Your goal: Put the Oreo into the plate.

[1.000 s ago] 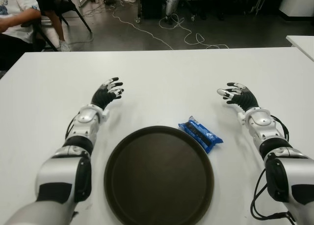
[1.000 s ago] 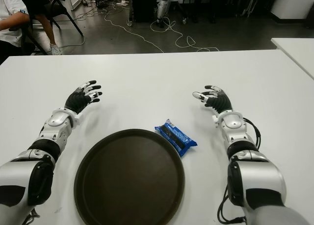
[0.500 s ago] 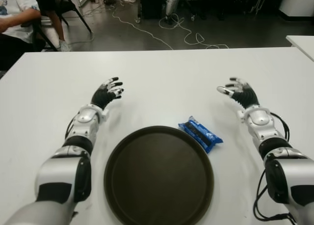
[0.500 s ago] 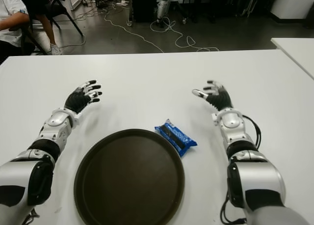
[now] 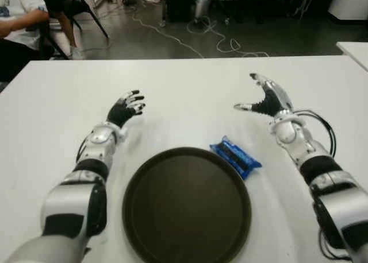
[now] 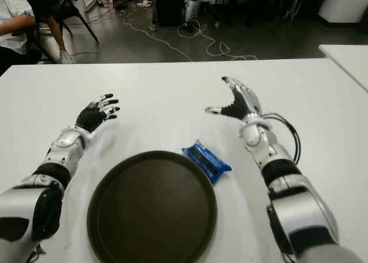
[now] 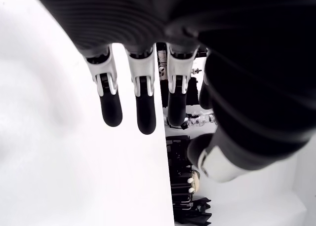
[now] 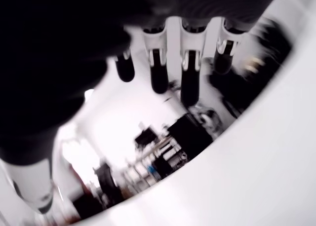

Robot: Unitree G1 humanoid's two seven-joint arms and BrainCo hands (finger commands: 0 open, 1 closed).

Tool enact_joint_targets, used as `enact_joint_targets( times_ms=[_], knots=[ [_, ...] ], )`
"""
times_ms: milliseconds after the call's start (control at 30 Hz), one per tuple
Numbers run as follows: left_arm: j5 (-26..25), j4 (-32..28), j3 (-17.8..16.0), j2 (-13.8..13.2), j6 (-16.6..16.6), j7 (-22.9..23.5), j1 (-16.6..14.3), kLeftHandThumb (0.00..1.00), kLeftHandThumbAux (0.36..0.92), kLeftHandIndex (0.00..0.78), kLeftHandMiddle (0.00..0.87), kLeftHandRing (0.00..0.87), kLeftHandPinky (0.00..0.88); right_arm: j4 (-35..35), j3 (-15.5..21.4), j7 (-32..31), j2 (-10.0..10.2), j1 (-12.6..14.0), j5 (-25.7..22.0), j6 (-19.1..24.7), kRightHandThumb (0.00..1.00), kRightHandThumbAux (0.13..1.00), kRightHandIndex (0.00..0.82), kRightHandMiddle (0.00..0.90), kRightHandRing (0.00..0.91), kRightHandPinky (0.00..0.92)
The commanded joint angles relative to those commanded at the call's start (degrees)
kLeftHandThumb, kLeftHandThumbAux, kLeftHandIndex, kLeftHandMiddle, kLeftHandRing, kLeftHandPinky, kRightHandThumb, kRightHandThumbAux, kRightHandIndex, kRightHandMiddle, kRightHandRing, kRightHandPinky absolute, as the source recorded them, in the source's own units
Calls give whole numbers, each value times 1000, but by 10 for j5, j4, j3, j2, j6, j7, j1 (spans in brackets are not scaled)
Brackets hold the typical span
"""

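The blue foil Oreo packet (image 5: 236, 157) lies on the white table (image 5: 184, 85), touching the far right rim of the round dark brown plate (image 5: 186, 205). The right hand (image 5: 265, 98) is raised beyond and to the right of the packet, fingers spread wide and holding nothing. The left hand (image 5: 125, 108) shows far left of the plate, fingers loosely open, empty.

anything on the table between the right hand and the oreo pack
Nothing: in both eye views only bare white table lies between the open right hand and the Oreo pack.
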State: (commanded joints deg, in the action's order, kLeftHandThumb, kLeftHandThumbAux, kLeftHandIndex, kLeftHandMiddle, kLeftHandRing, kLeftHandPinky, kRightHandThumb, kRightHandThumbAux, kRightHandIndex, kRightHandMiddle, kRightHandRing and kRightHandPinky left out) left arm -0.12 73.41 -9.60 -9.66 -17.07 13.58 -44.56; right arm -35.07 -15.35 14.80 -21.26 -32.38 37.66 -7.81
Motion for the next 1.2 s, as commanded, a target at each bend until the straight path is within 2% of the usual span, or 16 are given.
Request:
enact_joint_targets(
  times_ms=[133, 367, 533, 667, 1000, 1200],
  knots=[
    [1, 1, 0, 0, 0, -3, 0, 23, 747, 134, 196, 201, 218, 129, 1, -44, -15, 39, 45, 65, 0, 575, 57, 84, 76, 42],
    [1, 1, 1, 2, 0, -1, -2, 20, 754, 138, 195, 194, 203, 245, 8, -96, -30, 83, 88, 121, 0, 562, 46, 77, 66, 42],
    [0, 0, 1, 3, 0, 2, -1, 24, 766, 133, 190, 192, 210, 360, 6, -163, -40, 123, 128, 170, 0, 587, 47, 75, 60, 39],
    [-2, 0, -1, 5, 2, 3, -1, 32, 753, 137, 194, 197, 218, 433, 2, -214, -48, 155, 156, 192, 0, 606, 38, 67, 56, 41],
    [0, 0, 2, 5, 4, 0, -3, 31, 743, 132, 192, 194, 209, 535, -4, -325, -55, 197, 197, 232, 0, 625, 37, 70, 59, 40],
    [1, -1, 3, 5, 4, 0, -3, 28, 748, 126, 185, 190, 206, 561, -5, -371, -55, 212, 223, 247, 0, 626, 51, 86, 78, 46]
  ],
)
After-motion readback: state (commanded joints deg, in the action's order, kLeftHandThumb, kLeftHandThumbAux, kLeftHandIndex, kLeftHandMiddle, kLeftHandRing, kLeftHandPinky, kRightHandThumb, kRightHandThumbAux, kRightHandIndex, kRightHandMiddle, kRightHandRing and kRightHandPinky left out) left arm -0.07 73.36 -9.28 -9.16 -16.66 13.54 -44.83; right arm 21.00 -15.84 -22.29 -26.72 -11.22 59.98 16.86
